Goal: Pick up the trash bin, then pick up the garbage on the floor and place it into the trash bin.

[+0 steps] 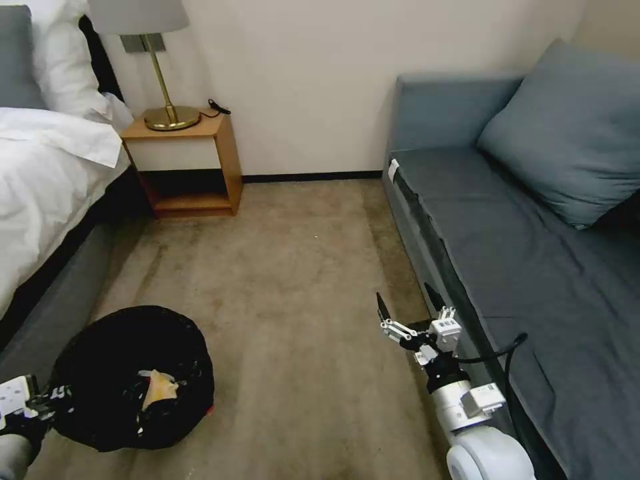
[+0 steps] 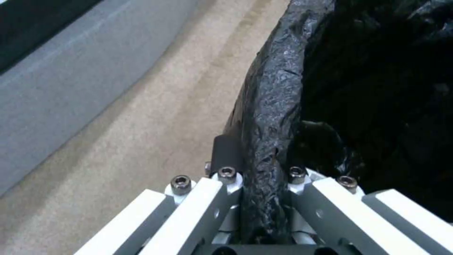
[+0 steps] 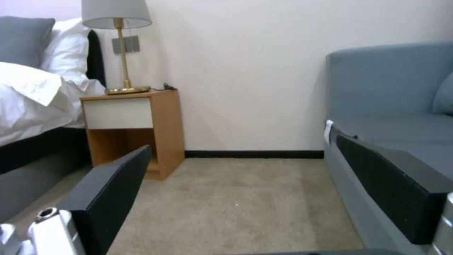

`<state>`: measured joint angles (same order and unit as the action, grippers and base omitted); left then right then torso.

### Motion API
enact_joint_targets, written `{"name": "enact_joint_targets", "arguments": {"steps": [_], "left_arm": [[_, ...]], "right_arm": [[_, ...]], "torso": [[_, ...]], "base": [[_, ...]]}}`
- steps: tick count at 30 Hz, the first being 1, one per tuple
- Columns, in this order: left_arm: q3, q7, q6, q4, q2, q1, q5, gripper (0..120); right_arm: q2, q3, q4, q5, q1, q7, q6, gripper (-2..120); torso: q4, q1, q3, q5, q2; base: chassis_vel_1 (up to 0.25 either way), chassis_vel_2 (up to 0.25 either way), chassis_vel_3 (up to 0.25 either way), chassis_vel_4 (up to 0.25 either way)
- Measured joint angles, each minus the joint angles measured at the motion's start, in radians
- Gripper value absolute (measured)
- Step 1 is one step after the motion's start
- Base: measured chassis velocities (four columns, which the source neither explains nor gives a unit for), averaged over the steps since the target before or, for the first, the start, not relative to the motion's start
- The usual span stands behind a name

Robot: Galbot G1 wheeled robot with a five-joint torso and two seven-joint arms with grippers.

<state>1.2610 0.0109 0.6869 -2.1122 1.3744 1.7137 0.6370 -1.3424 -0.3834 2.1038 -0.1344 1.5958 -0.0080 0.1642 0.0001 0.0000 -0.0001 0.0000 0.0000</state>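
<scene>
Head view: I am holding the trash bin (image 1: 127,377) low at my left, above the carpet (image 1: 280,280), mouth up to take litter; a yellow-brown wrapper (image 1: 159,388) is lying inside. My right gripper (image 1: 410,308) is hanging spread and empty beside the sofa (image 1: 533,267).

Left wrist view: my left gripper (image 2: 264,170) is pinching the bin's bagged rim.

Right wrist view: my spread fingers (image 3: 113,187) are facing the nightstand (image 3: 134,131).

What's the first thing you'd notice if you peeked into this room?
The big black trash bin held above the carpet beside the bed, with a yellow-brown wrapper inside. The left gripper is pinched shut on its crinkly rim. The right gripper hangs open over bare carpet next to the grey sofa.
</scene>
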Motion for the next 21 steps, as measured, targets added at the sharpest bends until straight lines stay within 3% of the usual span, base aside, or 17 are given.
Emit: {"name": "enact_joint_targets", "arguments": {"steps": [7,11,21], "left_arm": [[-0.004,-0.061,0.002,0.053,-0.030,-0.025,0.091,4],[-0.004,-0.114,0.019,0.145,-0.076,-0.079,0.215,4],[-0.004,-0.188,0.026,0.291,-0.107,-0.156,0.283,4]], "right_arm": [[0.000,0.005,0.000,0.000,-0.004,0.001,0.000,100],[0.000,0.008,-0.002,0.000,-0.007,0.001,-0.001,100],[0.001,0.010,-0.003,0.000,-0.009,0.001,-0.003,100]], "torso": [[0.0001,0.000,0.000,-0.0002,0.000],[-0.0001,0.000,0.000,-0.0003,0.000],[-0.0001,0.000,0.000,-0.0003,0.000]], "base": [[0.000,0.000,0.000,0.000],[0.000,0.000,0.000,0.000],[0.000,0.000,0.000,0.000]]}}
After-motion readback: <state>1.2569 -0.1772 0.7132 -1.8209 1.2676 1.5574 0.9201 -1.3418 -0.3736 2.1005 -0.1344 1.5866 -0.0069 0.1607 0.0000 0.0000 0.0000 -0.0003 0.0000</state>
